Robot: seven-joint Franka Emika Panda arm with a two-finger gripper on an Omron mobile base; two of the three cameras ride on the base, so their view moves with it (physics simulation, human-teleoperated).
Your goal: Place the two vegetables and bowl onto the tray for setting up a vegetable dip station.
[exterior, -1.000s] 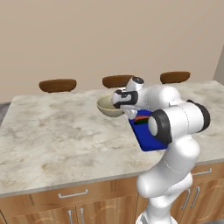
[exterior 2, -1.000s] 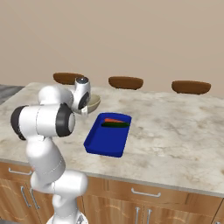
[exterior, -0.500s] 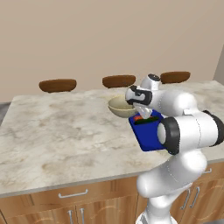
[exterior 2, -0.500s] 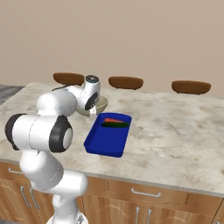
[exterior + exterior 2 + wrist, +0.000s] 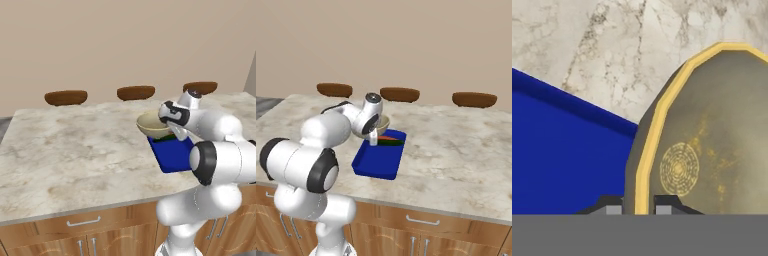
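Note:
My gripper (image 5: 638, 204) is shut on the thin light rim of the beige bowl (image 5: 712, 145), one fingertip on each side of the wall. The bowl (image 5: 153, 124) hangs just above the counter at the far left end of the deep-blue tray (image 5: 172, 154). In the right base view the bowl (image 5: 380, 122) sits under my hand, with the gripper (image 5: 373, 140) pointing down at the tray (image 5: 375, 162). An orange carrot (image 5: 387, 138) and a dark green vegetable (image 5: 393, 143) lie side by side in the tray's far end.
The marble counter (image 5: 75, 150) spreads wide to the left of the tray. Three dark brown oval stool tops (image 5: 65, 97) (image 5: 135, 92) (image 5: 200, 87) line its far edge. Wooden drawers (image 5: 82, 222) run below the front edge.
The arm has carried the bowl to the right, from over bare counter to the tray's far left end. The gripper has stayed shut on the rim.

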